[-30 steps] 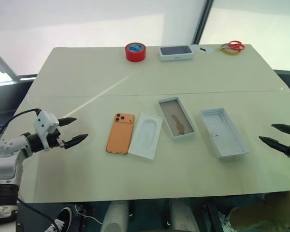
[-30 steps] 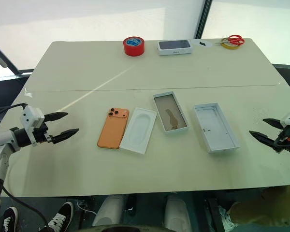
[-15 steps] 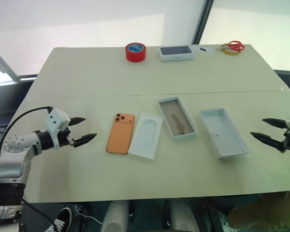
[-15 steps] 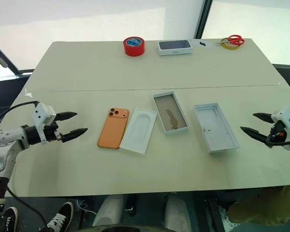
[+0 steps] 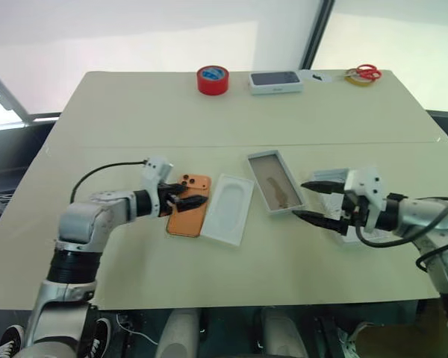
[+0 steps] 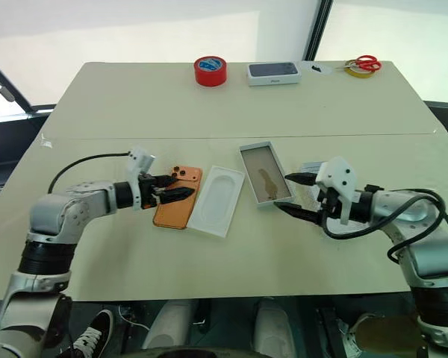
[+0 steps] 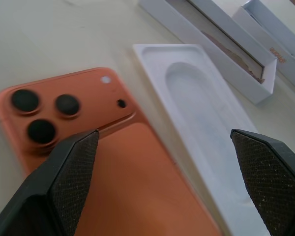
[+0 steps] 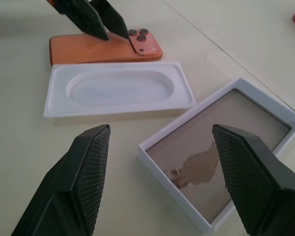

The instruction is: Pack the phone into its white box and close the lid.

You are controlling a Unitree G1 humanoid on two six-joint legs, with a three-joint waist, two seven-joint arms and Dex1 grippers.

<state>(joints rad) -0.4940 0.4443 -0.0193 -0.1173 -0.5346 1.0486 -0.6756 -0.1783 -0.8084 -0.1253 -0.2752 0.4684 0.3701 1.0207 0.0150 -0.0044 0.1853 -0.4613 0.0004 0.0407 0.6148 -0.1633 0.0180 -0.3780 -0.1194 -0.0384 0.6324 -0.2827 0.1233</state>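
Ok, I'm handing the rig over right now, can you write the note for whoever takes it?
Left gripper: open, over the phone, nothing held.
Right gripper: open, empty, by the near end of the box.
Phone lies flat, back up, next to the insert; the box is just beyond the insert; the lid sits behind the right gripper, open side up.
Done: nothing packed.
Left: grasp the phone, lay it in the box, fit the lid.
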